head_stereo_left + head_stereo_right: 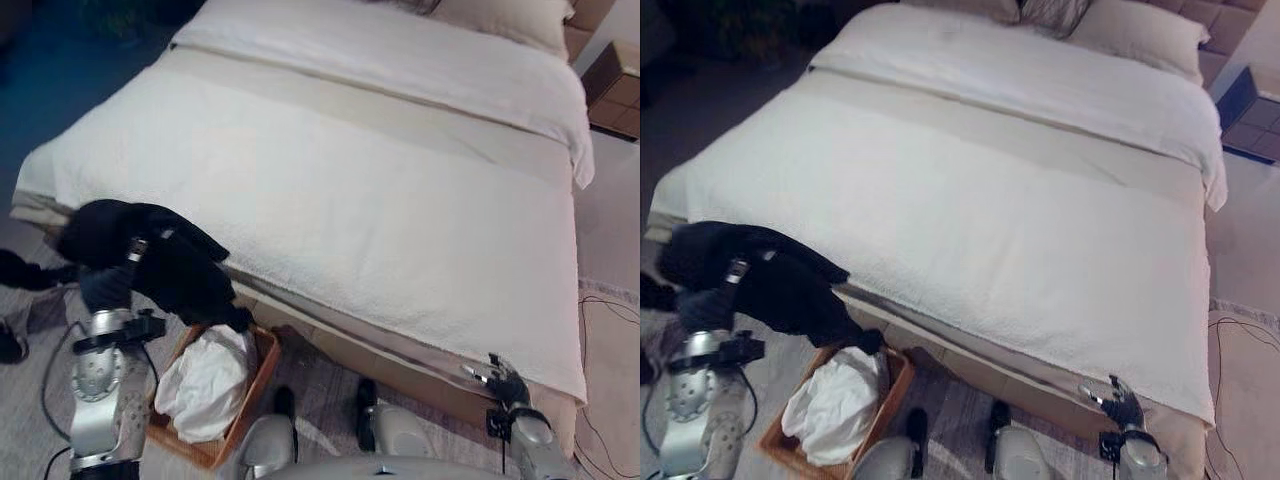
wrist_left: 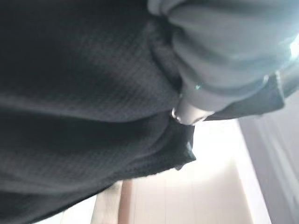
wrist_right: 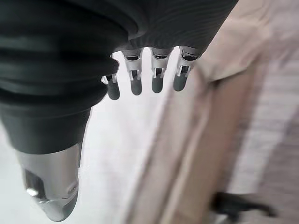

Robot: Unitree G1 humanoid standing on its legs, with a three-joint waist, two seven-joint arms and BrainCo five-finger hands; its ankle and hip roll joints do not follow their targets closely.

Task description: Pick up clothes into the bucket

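Holding one black garment (image 1: 160,262) above one basket (image 1: 262,375), left hand (image 1: 105,282) hidden; right hand (image 3: 145,77) open.

Lay draped over the raised left hand (image 1: 108,283) at the near left corner of the wide white-covered bed (image 1: 380,200): a black knitted garment (image 1: 160,255), hanging above a brown wooden rectangular bucket (image 1: 262,372). Stood on the floor just before the bed's near edge, that bucket, with crumpled white cloth (image 1: 205,382) in it. Hung low at the bed's near right corner, fingers straight: the right hand (image 1: 492,377).
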